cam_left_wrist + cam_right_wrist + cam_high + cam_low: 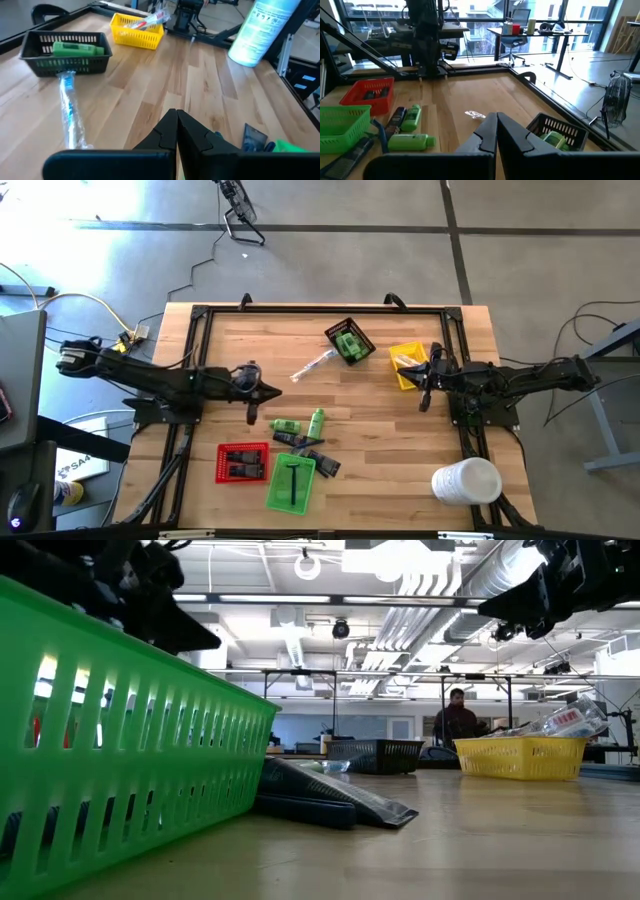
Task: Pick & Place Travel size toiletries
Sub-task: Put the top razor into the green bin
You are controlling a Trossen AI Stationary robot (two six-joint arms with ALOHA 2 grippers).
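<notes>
The toiletries lie scattered on the wooden table. Two green bottles (286, 425) (316, 421) and dark packets (305, 445) lie near the front middle, and a clear-wrapped stick (313, 366) lies by the black tray (362, 332), which holds a green bottle (77, 49). The yellow tray (408, 352) holds another wrapped stick (150, 20). Dark pieces lie in the red tray (243, 463) and the green tray (292, 483). My left gripper (275, 391) (176, 113) hovers shut left of centre, above the table. My right gripper (420, 378) (496, 116) hangs shut by the yellow tray.
A big white cylinder (466, 482) stands upright at the front right corner. A black frame (320, 308) borders the table's far and side edges. Bare wood (380, 430) stretches between the bottles and the right arm. A person (457, 720) stands far behind the table.
</notes>
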